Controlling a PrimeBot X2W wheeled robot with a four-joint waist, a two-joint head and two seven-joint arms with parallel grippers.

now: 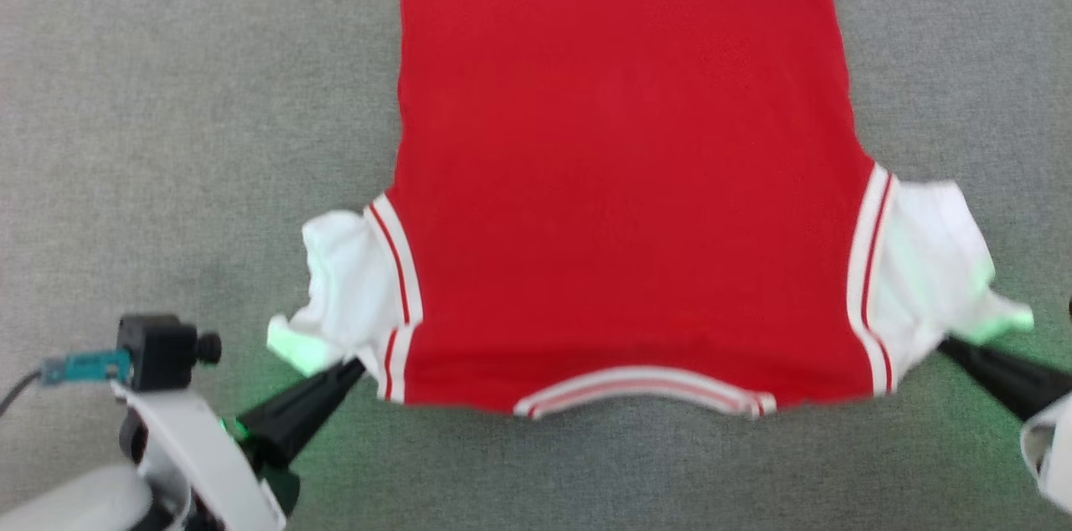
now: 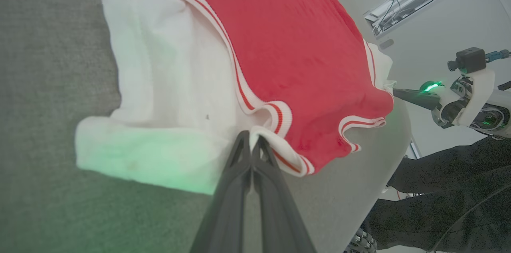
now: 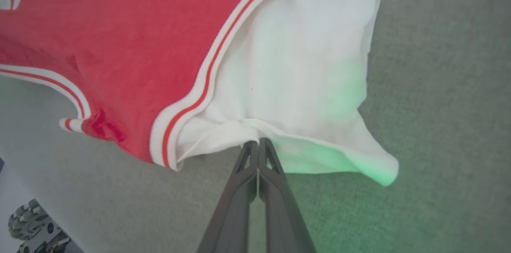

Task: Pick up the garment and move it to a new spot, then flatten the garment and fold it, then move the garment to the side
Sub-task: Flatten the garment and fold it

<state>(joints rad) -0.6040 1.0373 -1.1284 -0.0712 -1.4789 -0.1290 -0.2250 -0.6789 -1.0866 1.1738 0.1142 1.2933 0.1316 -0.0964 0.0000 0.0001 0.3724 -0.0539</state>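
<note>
One garment (image 1: 620,179), red body, lies spread on the grey tabletop (image 1: 167,137), running straight out ahead of both claws. The left claw (image 1: 356,365) is pinched together on the edge of a white sleeve (image 1: 347,296) at its tips. The right claw (image 1: 944,344) is clamped the same way on the other sleeve (image 1: 930,263), fabric puckering into its tips. Body looks flat, sleeves rumpled. Reads as flattening nearly done, fold next. That likely calls for lifting both corners evenly and carrying them forward over the body, tension matched to avoid skew.

Matt soft knit-cloth garment (image 1: 620,179), partly ribbed; grey surface (image 1: 151,137) rough, felt-like cloth.
</note>
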